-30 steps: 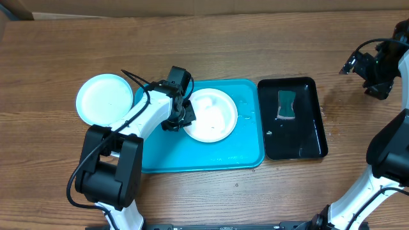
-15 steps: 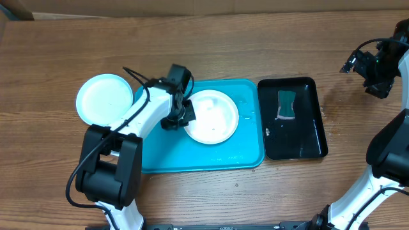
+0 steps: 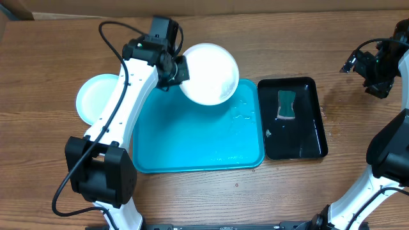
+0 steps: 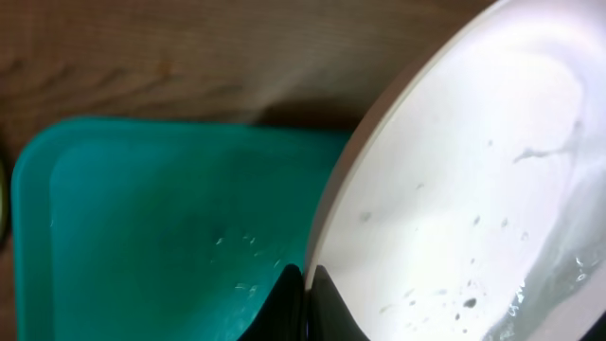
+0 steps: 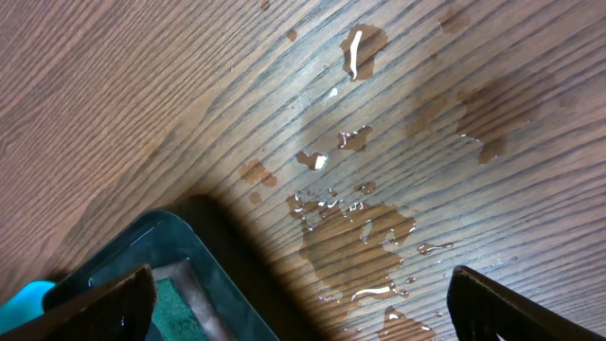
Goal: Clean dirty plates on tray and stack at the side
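Observation:
My left gripper [image 3: 179, 69] is shut on the rim of a white plate [image 3: 208, 73] and holds it up, tilted, over the far edge of the turquoise tray [image 3: 192, 137]. In the left wrist view the two black fingers of my left gripper [image 4: 305, 279] pinch the plate's edge. The plate [image 4: 454, 180] is wet and carries a few dark specks. The tray [image 4: 161, 218] below has nothing but water drops on it. A pale blue plate [image 3: 96, 99] lies on the table to the left of the tray. My right gripper [image 3: 372, 71] hangs open at the far right.
A black tray [image 3: 305, 137] with a green sponge [image 3: 286, 104] sits to the right of the turquoise tray. The right wrist view shows its corner [image 5: 194, 270] and water puddles [image 5: 355, 232] on the wooden table between the open fingers [image 5: 104, 303].
The left gripper closed on the white plate's rim and lifted it off the tray, up and toward the far edge. The right arm has stayed still.

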